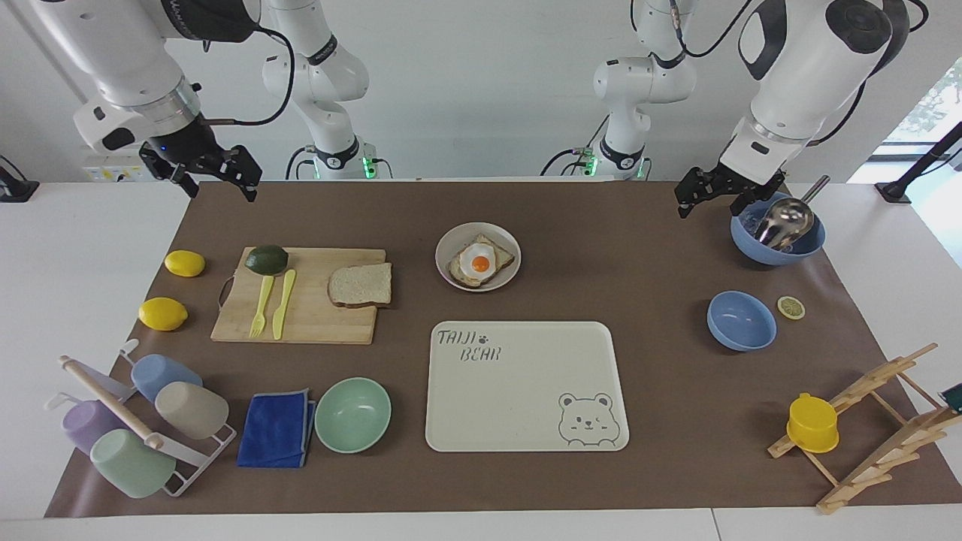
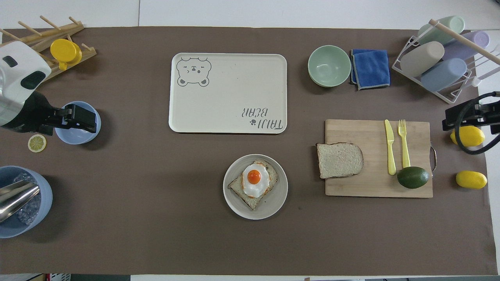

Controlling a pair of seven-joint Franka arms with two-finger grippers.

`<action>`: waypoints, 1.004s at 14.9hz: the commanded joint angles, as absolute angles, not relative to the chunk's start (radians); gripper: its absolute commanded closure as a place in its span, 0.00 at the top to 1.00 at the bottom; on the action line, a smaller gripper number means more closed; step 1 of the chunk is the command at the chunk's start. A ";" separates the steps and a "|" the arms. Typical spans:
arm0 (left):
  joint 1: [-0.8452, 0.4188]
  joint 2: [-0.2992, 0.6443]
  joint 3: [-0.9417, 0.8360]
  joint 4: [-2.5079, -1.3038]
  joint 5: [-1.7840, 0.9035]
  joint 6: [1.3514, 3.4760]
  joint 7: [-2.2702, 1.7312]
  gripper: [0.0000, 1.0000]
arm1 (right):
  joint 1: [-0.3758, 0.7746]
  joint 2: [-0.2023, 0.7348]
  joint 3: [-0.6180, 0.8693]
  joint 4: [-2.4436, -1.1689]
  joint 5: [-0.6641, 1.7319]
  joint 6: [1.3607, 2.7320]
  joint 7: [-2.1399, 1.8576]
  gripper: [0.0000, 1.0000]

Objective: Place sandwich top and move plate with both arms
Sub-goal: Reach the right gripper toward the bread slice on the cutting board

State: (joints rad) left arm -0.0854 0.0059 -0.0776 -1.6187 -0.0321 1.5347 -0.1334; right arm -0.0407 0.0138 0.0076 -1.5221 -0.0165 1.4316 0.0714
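Note:
The sandwich top (image 1: 361, 284) is a pale bread slice with a brown crust. It lies flat on the wooden cutting board (image 1: 316, 323), at the board's end toward the plate, and also shows in the overhead view (image 2: 339, 160). The plate (image 1: 451, 242) is small, round and grey-white and holds a toast slice with a fried egg (image 1: 481, 261); its rim shows from above (image 2: 274, 203). My right gripper (image 1: 218, 179) hangs open and empty, high over the mat's edge at the right arm's end (image 2: 455, 117). My left gripper (image 1: 708, 201) hangs open and empty, up beside the small blue bowl (image 2: 83, 119).
On the board lie an avocado (image 1: 267, 259), a yellow fork and a knife (image 1: 284, 303). Two lemons (image 1: 184, 263) sit beside it. The bear tray (image 1: 526, 387), a mint bowl (image 1: 353, 415), a blue cloth, a cup rack, two blue bowls (image 1: 741, 321) and a wooden rack stand around.

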 commanded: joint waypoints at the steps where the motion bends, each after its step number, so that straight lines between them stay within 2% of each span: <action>1: -0.083 -0.014 -0.077 -1.638 -0.038 1.545 -0.143 1.00 | -0.046 0.003 0.009 -1.543 -0.002 1.445 0.048 1.00; 6: -0.083 -0.012 -0.075 -1.638 -0.038 1.545 -0.143 1.00 | -0.043 -0.003 0.052 -1.554 -0.006 1.494 0.041 1.00; 9: -0.083 -0.014 -0.075 -1.638 -0.038 1.545 -0.143 1.00 | -0.006 -0.012 0.107 -1.617 -0.018 1.537 0.070 1.00; 12: -0.083 -0.012 -0.077 -1.638 -0.038 1.545 -0.143 1.00 | 0.133 0.079 0.107 -1.588 -0.063 1.557 0.246 1.00; 15: -0.083 -0.012 -0.075 -1.638 -0.038 1.545 -0.143 1.00 | 0.271 0.234 0.109 -1.551 -0.182 1.616 0.381 1.00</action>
State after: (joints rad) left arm -0.0854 0.0059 -0.0776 -1.6187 -0.0321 1.5347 -0.1335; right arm 0.2115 0.1166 0.1086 -1.5922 -0.1265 1.5751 0.2972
